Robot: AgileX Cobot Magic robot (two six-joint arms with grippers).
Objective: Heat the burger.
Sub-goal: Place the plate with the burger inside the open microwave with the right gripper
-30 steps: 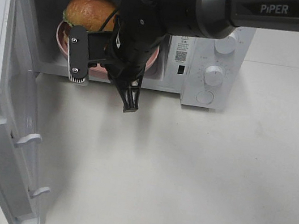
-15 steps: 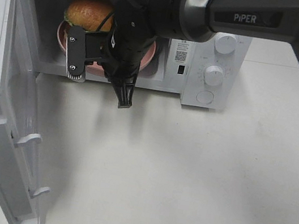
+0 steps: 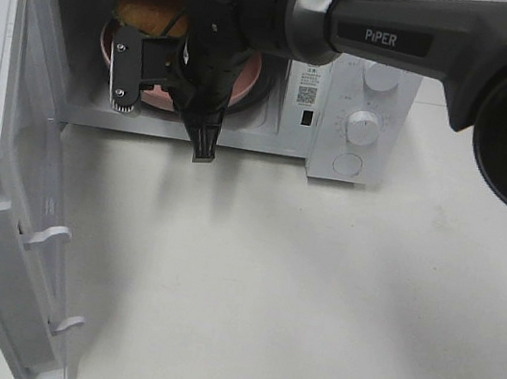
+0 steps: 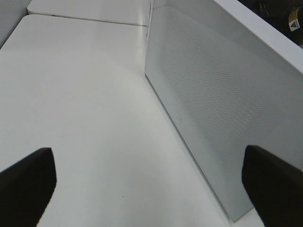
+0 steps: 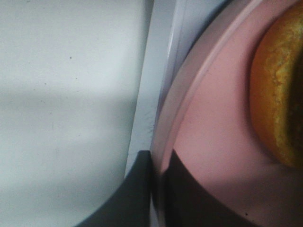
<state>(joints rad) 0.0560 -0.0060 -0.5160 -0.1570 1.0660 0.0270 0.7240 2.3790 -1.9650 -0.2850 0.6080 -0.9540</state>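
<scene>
The right claw (image 5: 158,185), shut on the rim of the plate (image 3: 245,84), has pushed it deeper into the microwave (image 3: 367,92), so the burger (image 3: 151,7) now sits well inside it, and the left claw (image 4: 151,189), wide open and empty outside the door (image 4: 213,94), can probably close it soon
</scene>
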